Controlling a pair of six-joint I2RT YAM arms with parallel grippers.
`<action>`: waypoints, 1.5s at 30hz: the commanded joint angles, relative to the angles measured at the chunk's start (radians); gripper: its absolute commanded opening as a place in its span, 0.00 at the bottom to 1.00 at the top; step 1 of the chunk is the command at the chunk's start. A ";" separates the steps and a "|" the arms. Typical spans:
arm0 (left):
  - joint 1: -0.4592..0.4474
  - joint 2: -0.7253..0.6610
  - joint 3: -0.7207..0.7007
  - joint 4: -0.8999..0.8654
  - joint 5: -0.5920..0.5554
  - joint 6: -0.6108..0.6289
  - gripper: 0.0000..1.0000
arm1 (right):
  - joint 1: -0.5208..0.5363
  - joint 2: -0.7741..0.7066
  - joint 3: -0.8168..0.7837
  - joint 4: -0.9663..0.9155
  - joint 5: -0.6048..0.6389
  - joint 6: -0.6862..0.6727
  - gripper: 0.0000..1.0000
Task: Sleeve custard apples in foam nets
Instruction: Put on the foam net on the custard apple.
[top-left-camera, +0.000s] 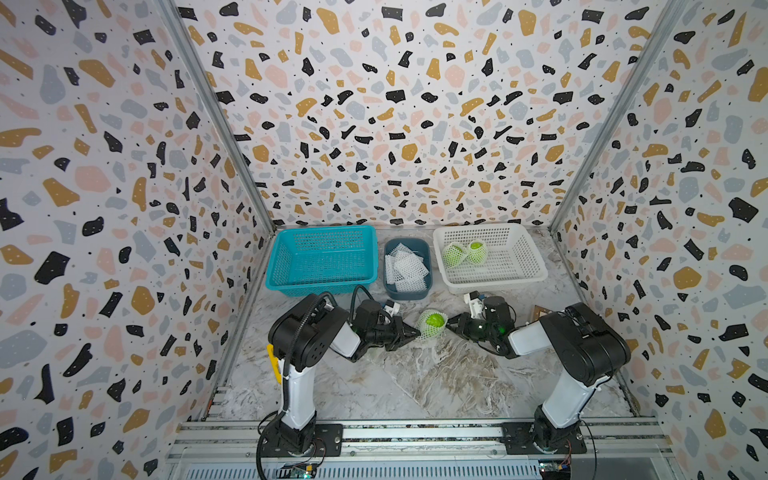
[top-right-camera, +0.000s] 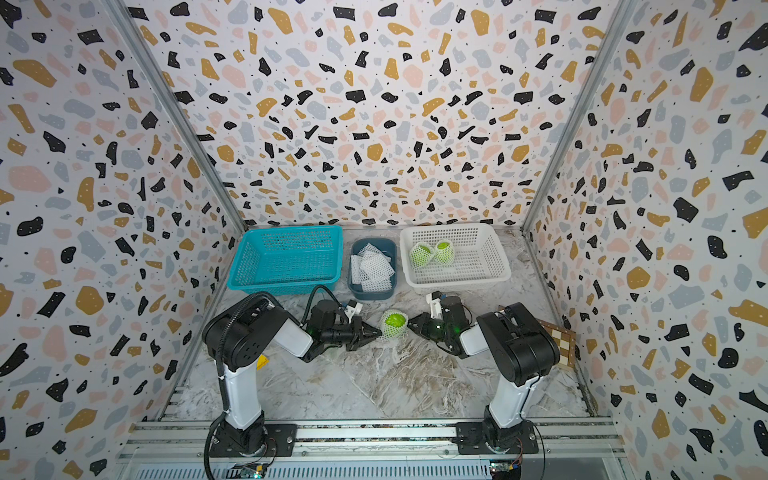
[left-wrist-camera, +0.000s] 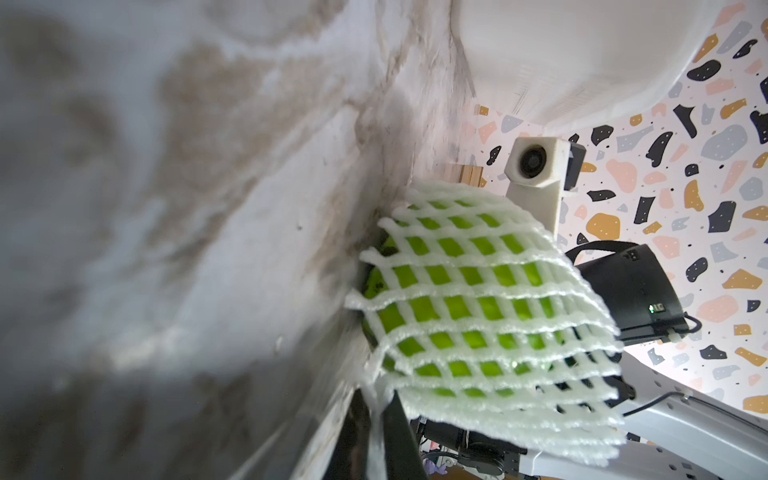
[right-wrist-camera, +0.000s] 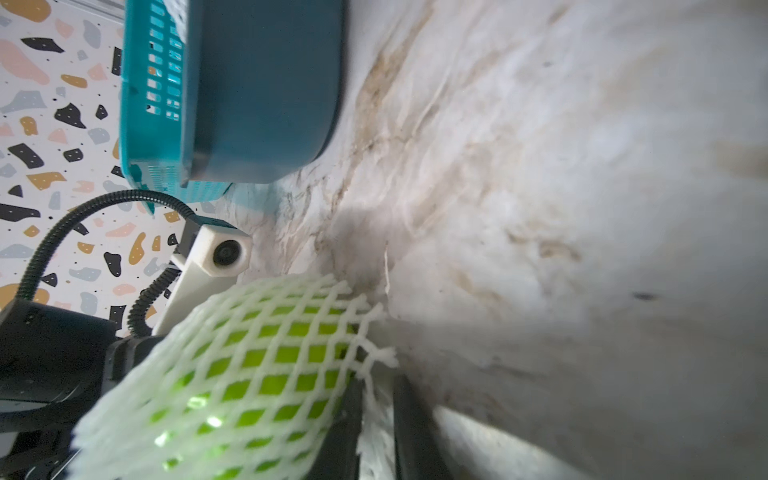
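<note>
A custard apple lies on the marble table between my two grippers, wrapped in a white foam net. My left gripper is shut on a strand of the net's edge. From the opposite side my right gripper holds the net's other frayed edge between narrowly parted fingers. Green skin shows through the mesh in both wrist views. Two more netted custard apples sit in the white basket.
A dark blue bin holding several spare foam nets stands between a teal basket and the white basket at the back. A small wooden board lies by the right wall, behind the right arm.
</note>
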 joint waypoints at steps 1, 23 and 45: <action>-0.004 -0.018 0.006 -0.009 -0.016 0.023 0.14 | 0.000 -0.017 0.014 -0.095 0.049 -0.028 0.23; 0.005 -0.065 -0.058 -0.037 -0.041 0.048 0.32 | -0.030 -0.162 0.026 -0.297 0.155 -0.117 0.43; 0.013 -0.659 -0.097 -0.789 -0.279 0.320 0.67 | 0.197 -0.431 0.304 -0.870 0.418 -0.382 1.00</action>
